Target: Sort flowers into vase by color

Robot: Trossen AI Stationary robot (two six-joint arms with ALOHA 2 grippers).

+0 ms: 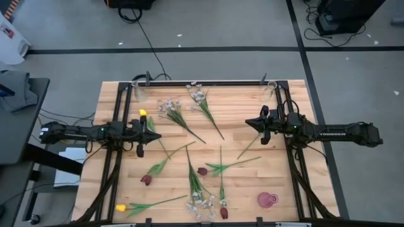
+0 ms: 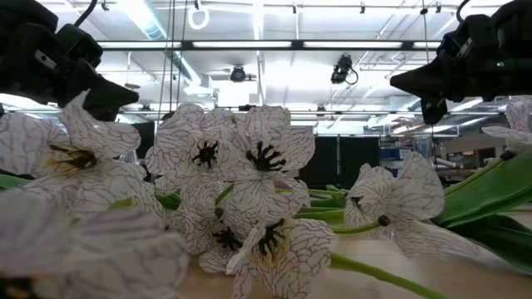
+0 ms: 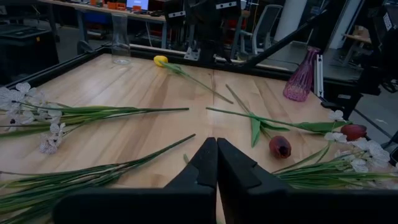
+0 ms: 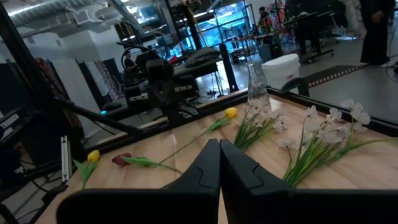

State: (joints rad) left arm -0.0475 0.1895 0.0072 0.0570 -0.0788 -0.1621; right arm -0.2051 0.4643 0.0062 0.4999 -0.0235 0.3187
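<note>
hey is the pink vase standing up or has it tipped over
Upright. The pink vase stands on its base near the table's edge in the left wrist view, neck up. No flower stands in it.

White blossoms (image 2: 241,191) fill most of picture, very close to camera. Petals thin, with fine dark veins and dark middles. More white blossoms (image 2: 391,203) to side, on green stem (image 2: 374,274) lying on wooden table (image 2: 465,270). Broad green leaves (image 2: 490,195) behind them. Left gripper (image 2: 104,93) hangs high above flowers, fingers together. Right gripper (image 2: 411,83) hangs high on other side, fingers together too. Bright ceiling lights (image 2: 249,54) behind.
</note>
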